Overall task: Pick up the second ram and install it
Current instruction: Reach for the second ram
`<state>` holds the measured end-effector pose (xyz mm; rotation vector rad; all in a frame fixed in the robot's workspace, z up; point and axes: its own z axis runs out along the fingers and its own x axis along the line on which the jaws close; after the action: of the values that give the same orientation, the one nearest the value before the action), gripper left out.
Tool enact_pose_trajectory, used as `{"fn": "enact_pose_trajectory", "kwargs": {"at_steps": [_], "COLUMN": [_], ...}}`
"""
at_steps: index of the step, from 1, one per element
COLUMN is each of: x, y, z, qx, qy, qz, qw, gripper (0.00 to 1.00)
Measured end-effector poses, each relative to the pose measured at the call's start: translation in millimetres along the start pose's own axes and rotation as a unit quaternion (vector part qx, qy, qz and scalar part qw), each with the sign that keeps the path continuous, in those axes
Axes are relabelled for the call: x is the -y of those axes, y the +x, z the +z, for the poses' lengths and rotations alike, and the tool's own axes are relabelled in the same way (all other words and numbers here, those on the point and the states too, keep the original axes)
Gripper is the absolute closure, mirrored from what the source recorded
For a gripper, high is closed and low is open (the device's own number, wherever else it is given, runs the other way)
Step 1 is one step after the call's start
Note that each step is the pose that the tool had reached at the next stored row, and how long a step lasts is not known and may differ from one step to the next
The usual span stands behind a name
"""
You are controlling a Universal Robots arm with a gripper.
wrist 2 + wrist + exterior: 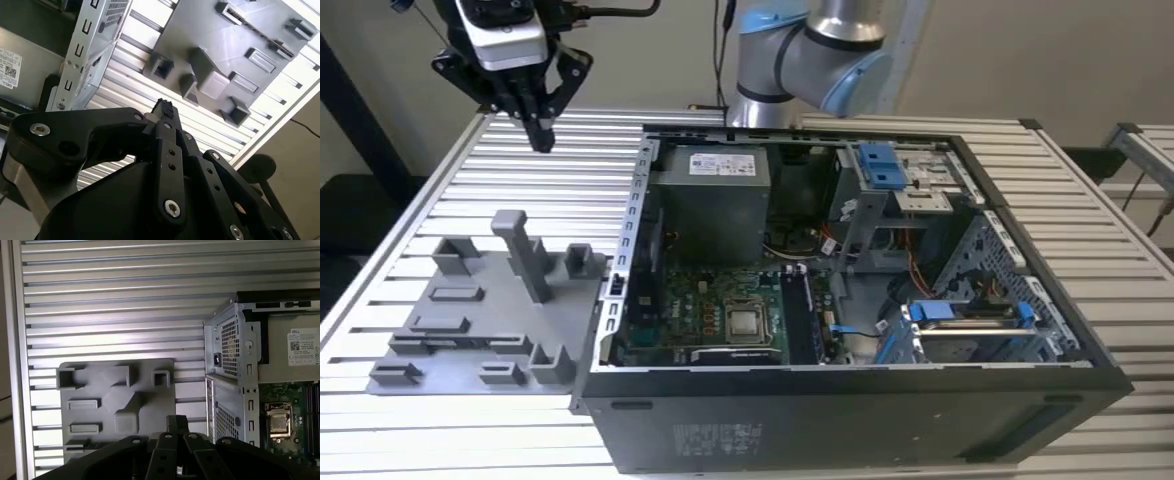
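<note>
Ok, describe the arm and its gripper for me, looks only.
The silver-grey tubular arm has rounded light-blue joint caps. The gripper has a pale grey-and-white body and black linked fingers. Black cables run by its top. In the second wrist view, silver screw heads dot the black links.

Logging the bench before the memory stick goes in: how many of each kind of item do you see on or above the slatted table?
Grey holder tray: 1
Open computer case: 1
Robot arm: 1
Claw, shut: 1
Total: 4
</note>
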<state>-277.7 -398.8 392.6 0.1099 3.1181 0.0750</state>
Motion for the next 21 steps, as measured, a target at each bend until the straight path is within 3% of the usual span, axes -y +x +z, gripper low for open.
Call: {"fn": "enact_pose_trajectory", "kwargs": {"at_steps": [21], "x": [3.7], "y": [51.9], "z": [0.1], "qx": [-0.0001], "qy": [0.0000], "qz": [0.000], "qw": [1.0000], "gripper": [0.89]}}
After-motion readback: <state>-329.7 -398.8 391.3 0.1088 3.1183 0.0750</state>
